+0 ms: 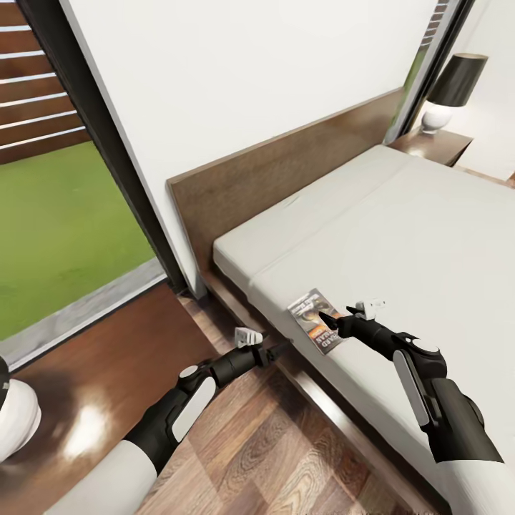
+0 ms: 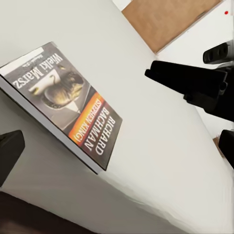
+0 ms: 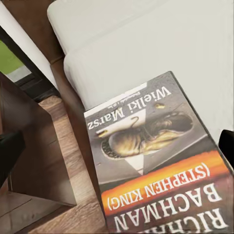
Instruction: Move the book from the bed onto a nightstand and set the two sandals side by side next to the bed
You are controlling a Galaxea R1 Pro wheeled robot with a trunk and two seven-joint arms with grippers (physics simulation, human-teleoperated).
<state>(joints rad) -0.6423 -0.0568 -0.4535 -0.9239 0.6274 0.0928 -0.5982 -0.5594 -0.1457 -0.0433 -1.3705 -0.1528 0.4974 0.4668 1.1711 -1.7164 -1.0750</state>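
Your left gripper (image 1: 275,350) hangs low beside the bed (image 1: 400,236); I cannot tell its jaw state. Right gripper (image 1: 330,320), jaws apart, reaches the book (image 1: 315,320), unlifted near the mattress edge; nightstand (image 1: 435,145) placement and sandals remain.
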